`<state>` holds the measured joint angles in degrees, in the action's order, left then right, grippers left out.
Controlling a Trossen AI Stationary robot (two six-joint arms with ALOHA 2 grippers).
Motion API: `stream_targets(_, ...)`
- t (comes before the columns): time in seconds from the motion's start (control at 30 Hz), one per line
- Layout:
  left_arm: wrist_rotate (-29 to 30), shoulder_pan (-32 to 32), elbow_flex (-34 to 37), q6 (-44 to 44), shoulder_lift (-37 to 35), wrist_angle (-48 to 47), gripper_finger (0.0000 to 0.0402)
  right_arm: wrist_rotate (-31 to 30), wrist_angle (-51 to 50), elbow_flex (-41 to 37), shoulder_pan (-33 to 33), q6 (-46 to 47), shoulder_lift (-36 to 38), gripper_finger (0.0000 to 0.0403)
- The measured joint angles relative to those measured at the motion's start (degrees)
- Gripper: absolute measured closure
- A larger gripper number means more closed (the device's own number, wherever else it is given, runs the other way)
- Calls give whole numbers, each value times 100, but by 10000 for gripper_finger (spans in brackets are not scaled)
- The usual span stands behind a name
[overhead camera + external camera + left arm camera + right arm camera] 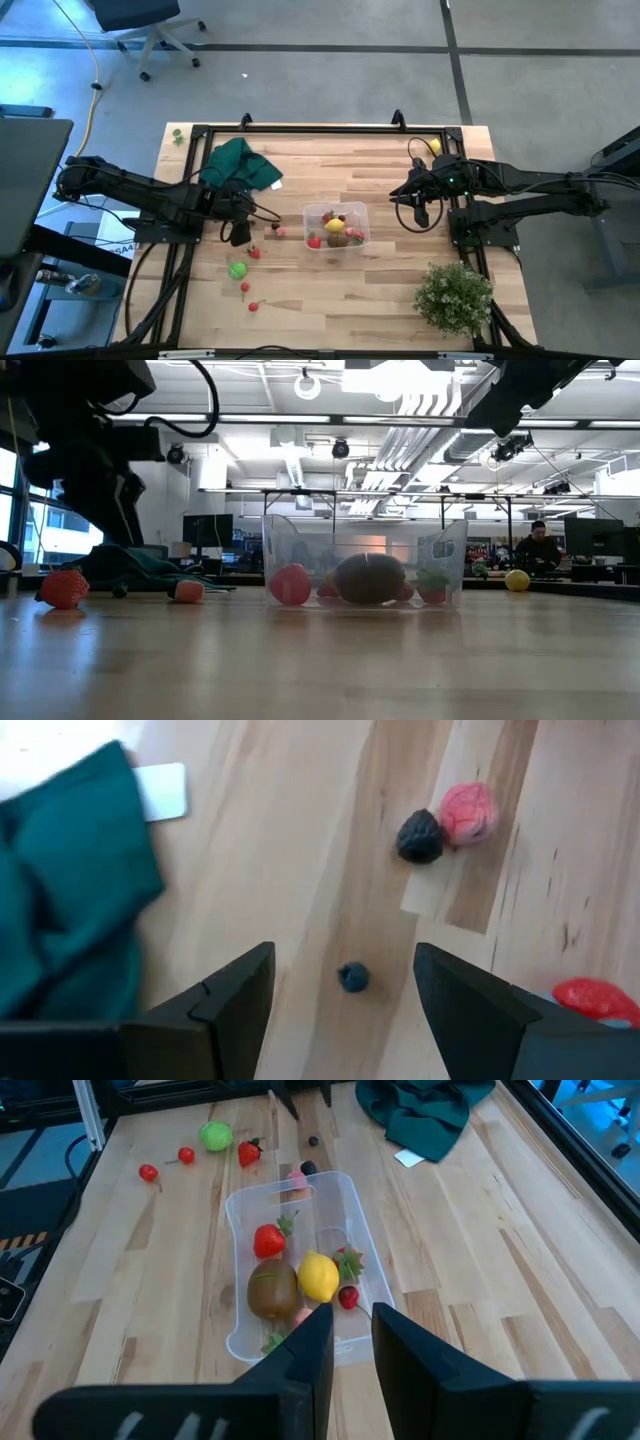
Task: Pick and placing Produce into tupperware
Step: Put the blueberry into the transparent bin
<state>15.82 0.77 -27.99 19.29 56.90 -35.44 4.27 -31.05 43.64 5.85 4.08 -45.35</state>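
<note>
Tupperware (337,227): clear tub at the middle of the table (330,300); the right wrist view shows inside it a brown kiwi-like piece (272,1289), a yellow lemon (318,1276) and a strawberry (268,1239), with smaller red pieces around them.
Near edge of table: bushy pale-green plant (455,296) at the near right corner, seen only from above.
Loose produce, near left: two small red pieces (245,289) and, farther in, a green round piece (237,270); a red strawberry (255,252) lies just beyond.
Low view: the tub (365,563) stands level with a red piece and the brown piece against its near wall; a strawberry (62,588) sits left on the wood, a yellow piece (517,580) far right. A person sits in the room behind.
Left gripper (238,234): left of the tub, above the bare table; its fingers (232,1005) stand wide apart and hold nothing.
Left wrist view only: a tiny dark blue berry (352,977) lies on the wood between the fingers; a black berry (419,836) touches a pink one (467,814) farther off.
Right gripper (418,207): right of the tub, raised off the table; its fingers (308,1355) stand a narrow gap apart with nothing between them, looking down on the tub.
Green cloth (238,165): crumpled at the far left, beyond the left gripper.
Far right corner: a yellow piece (434,146) lies alone, well apart from the tub.
</note>
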Motion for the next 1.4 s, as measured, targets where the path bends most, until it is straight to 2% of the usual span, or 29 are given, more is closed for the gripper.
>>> stream_targets(0.17,-108,0,403,0,-2,607,172,2,0,0,0,0,-1,340)
stream_targets(0.53,-147,0,750,35,-2,679,172,2,0,0,0,0,0,340)
stream_targets(0.8,-177,0,1057,-189,-2,1229,174,2,0,0,0,0,-1,340)
stream_targets(1.03,-262,0,1088,-583,-2,1260,216,2,0,0,0,0,0,340)
stream_targets(1.4,-195,0,1086,-601,320,1307,274,2,0,0,0,0,-1,340)
